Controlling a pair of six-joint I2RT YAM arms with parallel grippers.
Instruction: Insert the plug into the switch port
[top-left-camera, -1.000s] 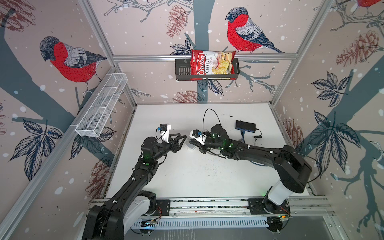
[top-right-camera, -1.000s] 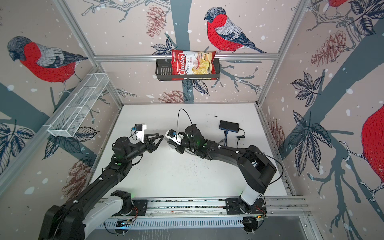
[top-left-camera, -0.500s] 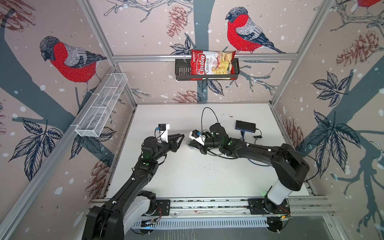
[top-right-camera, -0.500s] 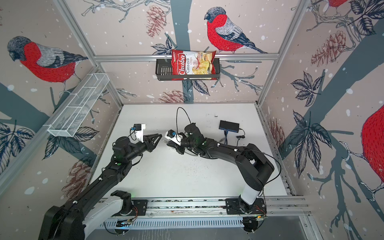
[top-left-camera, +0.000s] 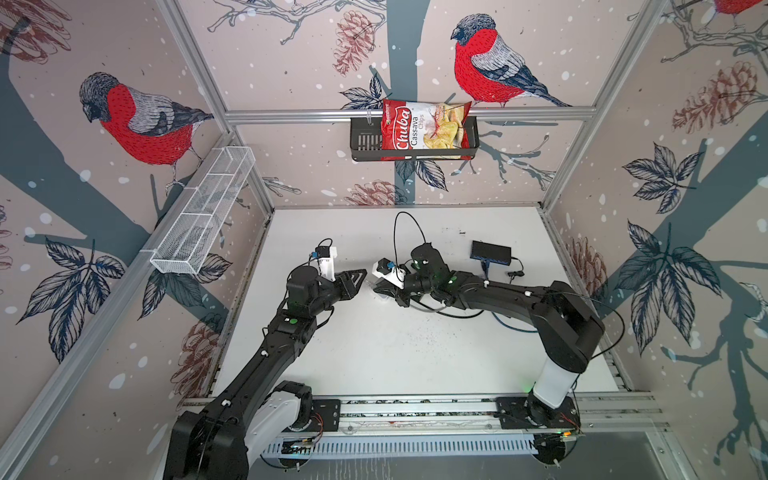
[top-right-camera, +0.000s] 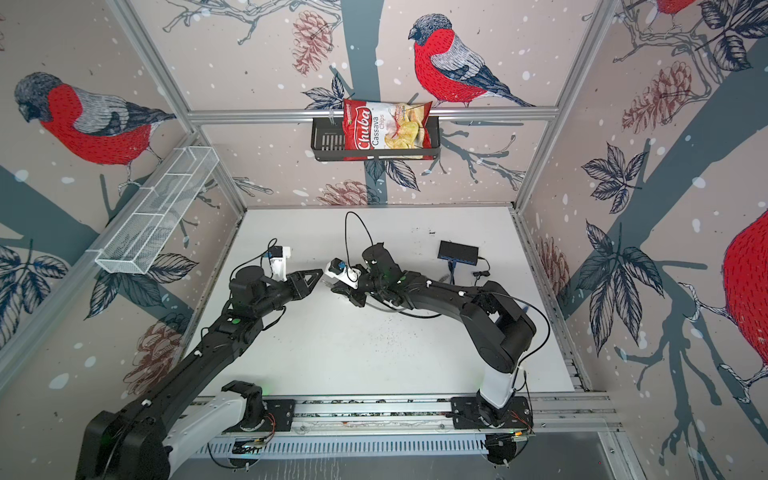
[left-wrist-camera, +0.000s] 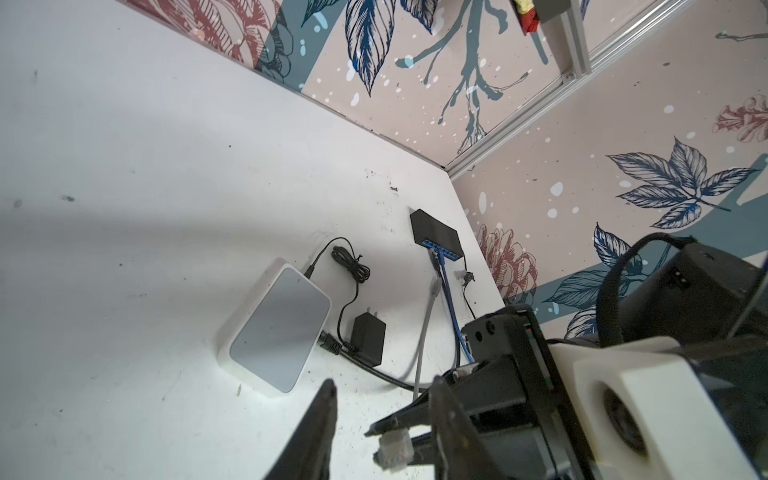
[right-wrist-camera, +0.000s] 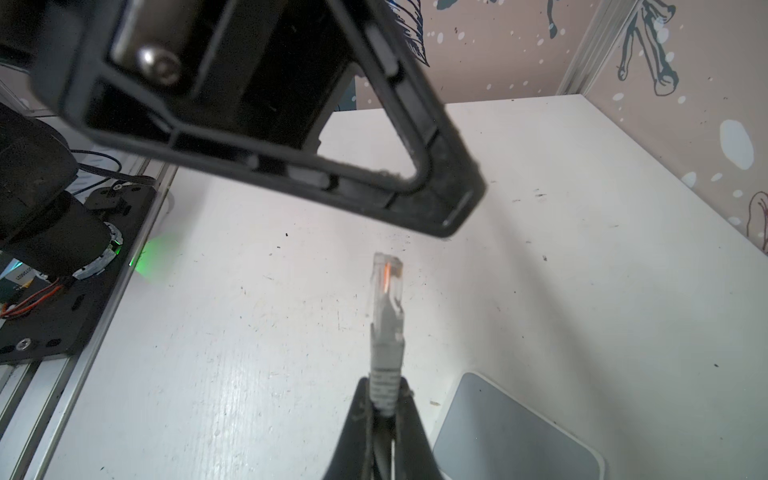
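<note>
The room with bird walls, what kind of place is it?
Probably a robot testing booth, not a home. A left arm and a right arm stand on a metal rail, and a black network switch sits on the white table.

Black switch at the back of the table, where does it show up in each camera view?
In both top views: black switch, back right of the table.
Left wrist: black switch mid-picture, at the table's edge.
Right wrist: not in it.
Shared landmark: blue cable plugged into it.
</note>
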